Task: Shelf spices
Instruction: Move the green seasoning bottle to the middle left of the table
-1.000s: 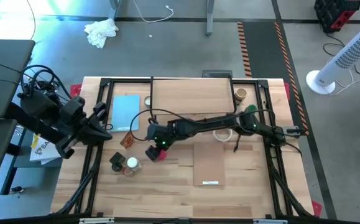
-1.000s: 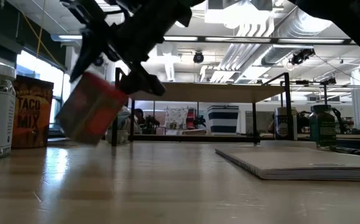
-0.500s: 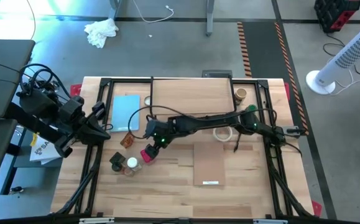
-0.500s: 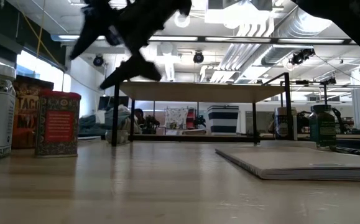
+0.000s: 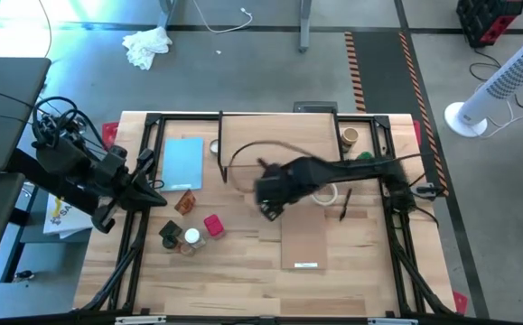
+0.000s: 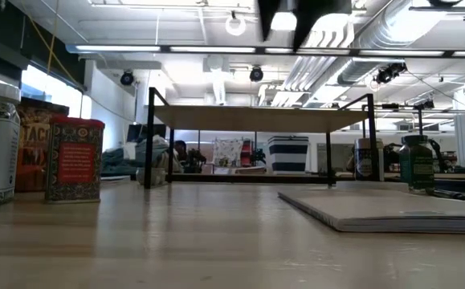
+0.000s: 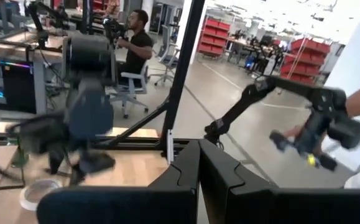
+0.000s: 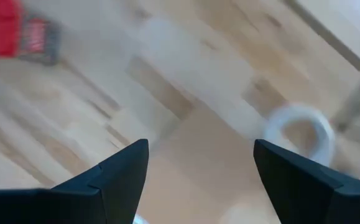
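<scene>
Your right gripper (image 8: 198, 168): fingers apart, empty, above table (image 5: 243, 271) | red tin (image 5: 213, 225): upright beside jars | left gripper (image 7: 198, 180): fingers together, table's left edge

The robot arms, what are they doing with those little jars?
The right gripper is open and empty, up above the middle of the table near the white tape ring. The red tin stands upright on the table by two other jars, not on the shelf. The left gripper waits shut at the table's left edge.
</scene>
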Robot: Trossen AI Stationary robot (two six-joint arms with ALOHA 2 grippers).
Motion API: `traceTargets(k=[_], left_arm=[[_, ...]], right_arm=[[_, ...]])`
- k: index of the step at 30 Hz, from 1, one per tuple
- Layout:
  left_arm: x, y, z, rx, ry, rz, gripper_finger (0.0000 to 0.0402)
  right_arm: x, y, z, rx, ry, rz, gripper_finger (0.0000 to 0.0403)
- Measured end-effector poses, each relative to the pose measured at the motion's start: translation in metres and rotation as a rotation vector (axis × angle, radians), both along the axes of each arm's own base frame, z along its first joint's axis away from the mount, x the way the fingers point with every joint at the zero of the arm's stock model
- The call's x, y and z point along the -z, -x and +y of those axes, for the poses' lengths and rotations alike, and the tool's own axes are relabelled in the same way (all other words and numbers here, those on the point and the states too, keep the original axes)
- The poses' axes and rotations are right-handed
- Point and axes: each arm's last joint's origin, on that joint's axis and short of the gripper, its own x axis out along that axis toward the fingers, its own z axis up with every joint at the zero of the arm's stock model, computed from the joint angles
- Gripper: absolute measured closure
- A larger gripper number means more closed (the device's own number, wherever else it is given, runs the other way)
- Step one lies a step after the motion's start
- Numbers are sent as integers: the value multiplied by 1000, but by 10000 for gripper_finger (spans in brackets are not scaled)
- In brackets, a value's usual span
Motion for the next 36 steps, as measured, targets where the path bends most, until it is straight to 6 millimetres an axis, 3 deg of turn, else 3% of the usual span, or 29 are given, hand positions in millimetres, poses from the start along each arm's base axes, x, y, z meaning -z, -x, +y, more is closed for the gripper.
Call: traceTargets(k=[9, 17, 22, 27, 31, 36], left_arm=[[5, -11, -3, -40, -43, 32, 401], [7, -26, 11, -203, -67, 39, 401], [7, -39, 27, -371, -35, 42, 402], [11, -55, 44, -574, 57, 66, 402], [16, -68, 52, -652, 145, 90, 401], [25, -87, 54, -679, 153, 137, 402]], right_arm=[[-19, 115, -24, 549, 65, -123, 114], [15, 195, -68, 963, 154, -158, 114], [49, 229, -97, 1105, 177, -90, 114], [74, 240, -123, 1074, 114, -182, 114], [83, 248, -138, 982, 102, -138, 114], [79, 256, -149, 911, 128, -87, 114]])
